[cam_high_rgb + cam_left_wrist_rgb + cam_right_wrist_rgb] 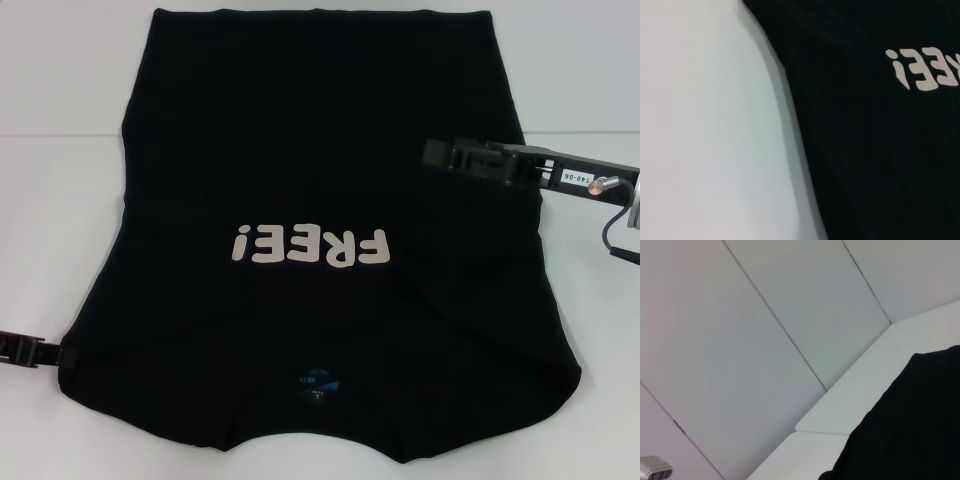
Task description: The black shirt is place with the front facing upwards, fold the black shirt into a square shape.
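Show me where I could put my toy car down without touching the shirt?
The white table is bare to the robot's left of the black shirt, and on the right side past the shirt's edge, beyond the right claw. The middle is all shirt. The near left corner is tight: the left claw sits at the shirt's edge.

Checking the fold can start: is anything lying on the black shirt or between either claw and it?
Nothing visible does. The black shirt lies bare; the left claw is at its near-left edge, the right claw over its right edge.
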`<state>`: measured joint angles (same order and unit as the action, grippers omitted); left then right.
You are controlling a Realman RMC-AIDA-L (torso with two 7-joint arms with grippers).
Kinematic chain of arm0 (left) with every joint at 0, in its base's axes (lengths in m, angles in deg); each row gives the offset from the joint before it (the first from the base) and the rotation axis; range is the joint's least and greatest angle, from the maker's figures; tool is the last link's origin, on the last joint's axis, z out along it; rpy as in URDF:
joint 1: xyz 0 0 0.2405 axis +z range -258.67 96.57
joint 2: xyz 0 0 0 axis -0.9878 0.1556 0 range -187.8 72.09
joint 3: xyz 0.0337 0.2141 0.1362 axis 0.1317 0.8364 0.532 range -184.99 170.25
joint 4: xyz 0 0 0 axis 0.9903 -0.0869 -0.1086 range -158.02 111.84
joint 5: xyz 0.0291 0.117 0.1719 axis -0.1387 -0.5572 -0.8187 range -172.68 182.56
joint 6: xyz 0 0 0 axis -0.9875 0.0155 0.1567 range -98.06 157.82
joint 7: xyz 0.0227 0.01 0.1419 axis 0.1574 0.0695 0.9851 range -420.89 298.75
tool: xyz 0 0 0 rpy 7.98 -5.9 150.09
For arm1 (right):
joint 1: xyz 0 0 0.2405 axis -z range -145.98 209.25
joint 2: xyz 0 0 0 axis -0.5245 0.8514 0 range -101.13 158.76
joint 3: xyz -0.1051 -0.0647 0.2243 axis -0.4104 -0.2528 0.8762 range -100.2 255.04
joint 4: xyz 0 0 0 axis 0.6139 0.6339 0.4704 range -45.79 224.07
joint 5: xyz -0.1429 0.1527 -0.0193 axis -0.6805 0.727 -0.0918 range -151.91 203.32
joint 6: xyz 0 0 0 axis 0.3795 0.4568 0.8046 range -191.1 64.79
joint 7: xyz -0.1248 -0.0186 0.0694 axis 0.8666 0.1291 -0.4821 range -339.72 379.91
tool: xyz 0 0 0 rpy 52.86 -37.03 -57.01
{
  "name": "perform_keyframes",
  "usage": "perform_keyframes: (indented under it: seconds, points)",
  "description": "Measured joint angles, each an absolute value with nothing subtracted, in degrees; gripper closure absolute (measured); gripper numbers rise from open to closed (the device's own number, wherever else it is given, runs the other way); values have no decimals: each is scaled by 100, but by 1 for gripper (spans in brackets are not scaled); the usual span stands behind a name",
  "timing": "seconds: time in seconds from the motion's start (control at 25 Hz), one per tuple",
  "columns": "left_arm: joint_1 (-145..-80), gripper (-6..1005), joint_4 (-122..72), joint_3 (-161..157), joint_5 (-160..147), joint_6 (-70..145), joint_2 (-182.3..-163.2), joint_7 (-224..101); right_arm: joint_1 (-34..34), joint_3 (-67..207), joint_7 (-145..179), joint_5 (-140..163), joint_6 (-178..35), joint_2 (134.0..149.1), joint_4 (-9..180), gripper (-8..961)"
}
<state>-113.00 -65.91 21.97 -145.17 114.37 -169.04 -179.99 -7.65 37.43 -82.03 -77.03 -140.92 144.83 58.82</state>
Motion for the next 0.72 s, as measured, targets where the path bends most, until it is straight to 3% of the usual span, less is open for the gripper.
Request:
perform_keyframes:
  seconds: [0.28, 0.44, 0.72]
  points:
    - [-11319, 925, -6594, 2181, -14527, 11460, -16887, -18014, -757, 3743, -8238, -7704, -14091, 14475, 5883, 9]
    - [-11294, 985, -6660, 2132, -14459, 11582, -16879, -18015, -701, 3699, -8507, -7795, -14138, 14407, 5837, 9]
    - [-11250, 995, -6683, 2019, -14328, 11671, -16901, -17996, -496, 3710, -10059, -8691, -14637, 13853, 5824, 11]
